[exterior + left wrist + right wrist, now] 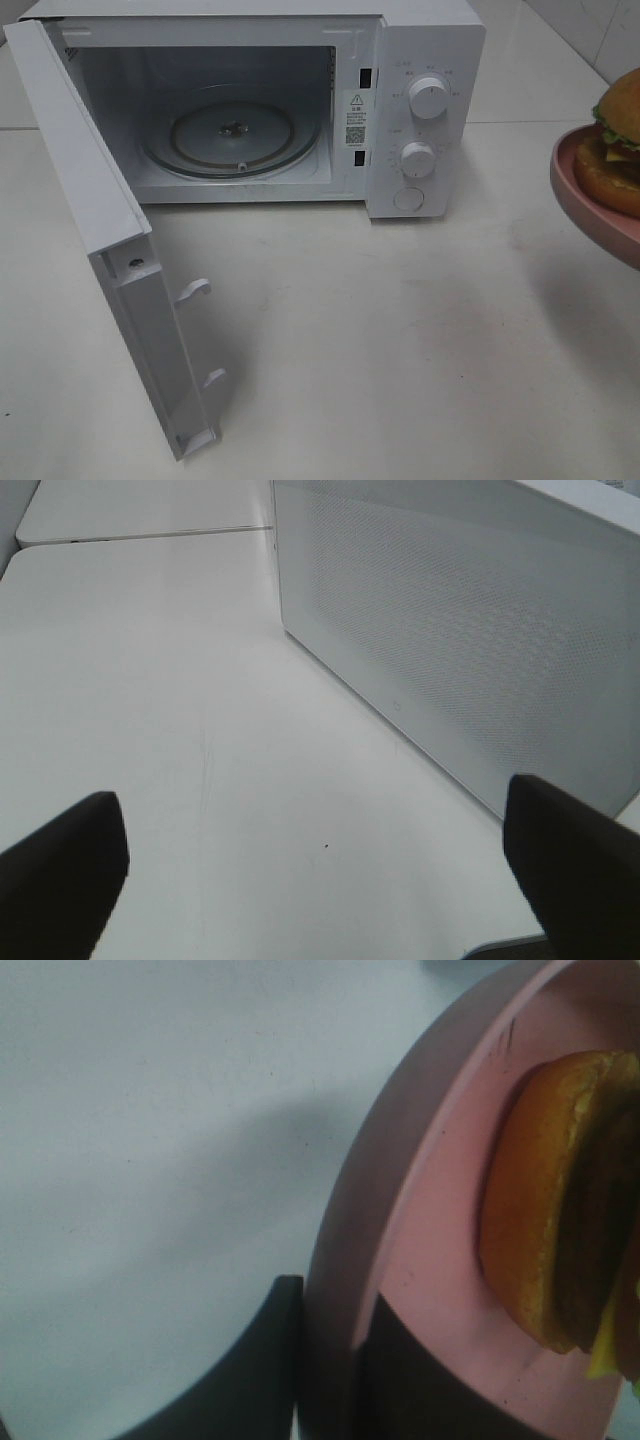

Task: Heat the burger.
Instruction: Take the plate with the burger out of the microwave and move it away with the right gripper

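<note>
The burger (620,140), with a golden-brown bun and dark and green filling, lies on a pink plate (590,205) at the right edge of the exterior view. The plate is held above the table and casts a shadow below. In the right wrist view my right gripper (330,1365) is shut on the plate's rim (400,1210), one finger on each side, with the burger (550,1200) just beyond. My left gripper (310,880) is open and empty above the table, beside a white perforated panel (470,630). Neither gripper shows in the exterior view.
A white microwave (425,60) stands at the back. Its door (90,200) is swung wide open to the left. The glass turntable (232,130) inside is bare. Two knobs (428,97) and a button are on its right panel. The white table (400,330) lies in front.
</note>
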